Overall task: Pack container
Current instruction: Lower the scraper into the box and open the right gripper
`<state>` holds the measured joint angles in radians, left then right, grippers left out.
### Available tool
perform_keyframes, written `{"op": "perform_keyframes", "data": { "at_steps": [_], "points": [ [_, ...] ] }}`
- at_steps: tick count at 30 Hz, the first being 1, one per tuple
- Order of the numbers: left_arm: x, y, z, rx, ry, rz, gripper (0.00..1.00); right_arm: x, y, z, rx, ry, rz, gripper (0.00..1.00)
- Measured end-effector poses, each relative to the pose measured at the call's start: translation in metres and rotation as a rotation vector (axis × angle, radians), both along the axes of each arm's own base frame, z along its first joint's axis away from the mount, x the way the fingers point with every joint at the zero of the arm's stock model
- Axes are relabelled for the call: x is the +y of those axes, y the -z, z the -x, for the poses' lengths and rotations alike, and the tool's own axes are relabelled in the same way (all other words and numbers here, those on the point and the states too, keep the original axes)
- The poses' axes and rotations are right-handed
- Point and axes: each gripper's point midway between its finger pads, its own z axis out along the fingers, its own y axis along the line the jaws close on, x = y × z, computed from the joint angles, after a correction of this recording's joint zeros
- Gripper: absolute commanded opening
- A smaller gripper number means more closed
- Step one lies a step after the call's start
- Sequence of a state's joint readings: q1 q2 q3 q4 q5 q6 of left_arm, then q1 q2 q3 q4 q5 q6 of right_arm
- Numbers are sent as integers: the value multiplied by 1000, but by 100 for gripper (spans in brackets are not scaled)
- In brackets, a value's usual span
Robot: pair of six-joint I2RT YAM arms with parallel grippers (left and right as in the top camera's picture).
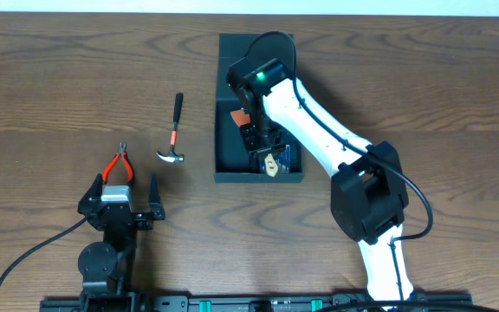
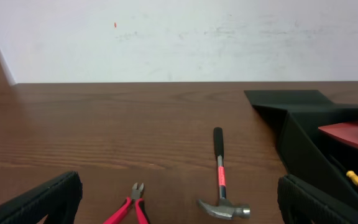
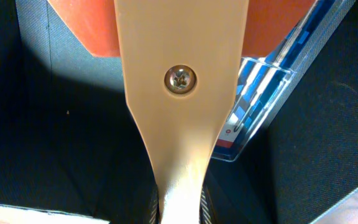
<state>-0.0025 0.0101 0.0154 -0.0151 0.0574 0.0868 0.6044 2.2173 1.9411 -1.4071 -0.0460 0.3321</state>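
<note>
The container (image 1: 258, 177) still has room — hammer (image 1: 176, 128), pliers (image 1: 119, 165) lie leftward.

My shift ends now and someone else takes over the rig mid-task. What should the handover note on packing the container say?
Left gripper: open, empty, parked by the pliers.
Right gripper: shut on a tan-handled tool, lowered inside the container.
Container: open, to the right of the hand tools; a red item and a clear blue case lie inside.
Done: those two are in; the tan-handled tool is in the box but not released.
Left: release it, then probably pack the hammer and pliers, both on the table.
</note>
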Motion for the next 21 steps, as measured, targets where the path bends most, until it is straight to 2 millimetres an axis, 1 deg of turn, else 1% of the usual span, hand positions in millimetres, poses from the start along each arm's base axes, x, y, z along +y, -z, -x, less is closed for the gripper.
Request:
{"op": "perform_keyframes", "data": {
  "at_steps": [10,21],
  "points": [
    [0,0,0,0,0,0,99,-2,0,-5,-5,-142,-23,1],
    [0,0,0,0,0,0,99,-3,0,-5,-3,-239,-34,1]
  ]
}}
